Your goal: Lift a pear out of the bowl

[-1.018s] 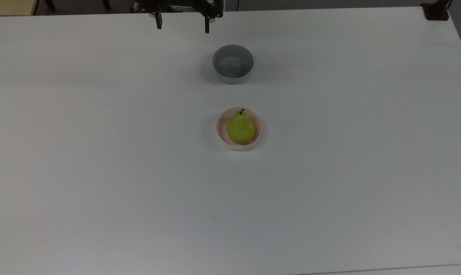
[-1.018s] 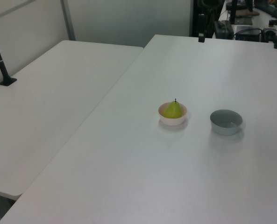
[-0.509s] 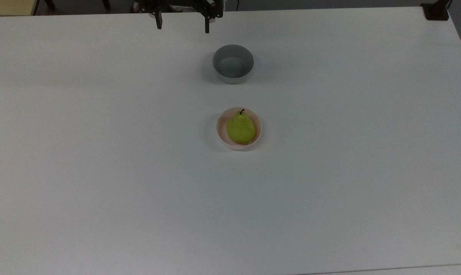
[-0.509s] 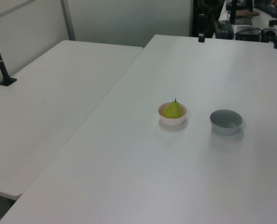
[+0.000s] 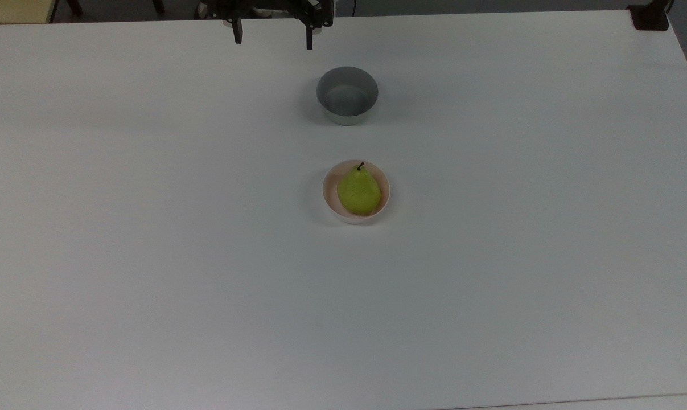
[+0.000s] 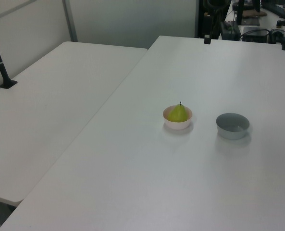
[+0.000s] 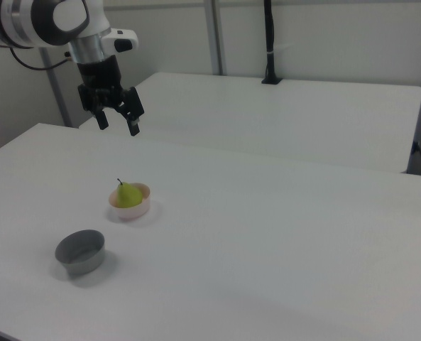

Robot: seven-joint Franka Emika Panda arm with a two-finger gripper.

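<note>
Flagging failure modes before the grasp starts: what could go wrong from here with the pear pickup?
1. The pear nearly fills the pink bowl, so the open pincer could strike the rim and push or tip the bowl.
2. The pear is rounded and narrows toward its stem; a grip high up might slip off.
3. The grey bowl lies between pincer and pear in the top view; a low approach could clip it.

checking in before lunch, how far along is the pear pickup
Nothing is done yet: the pear sits in the pink bowl. In hand: the gripper hangs open and empty, high above the table, far from both bowls. Left: move over the pear, descend, grip and lift.
</note>
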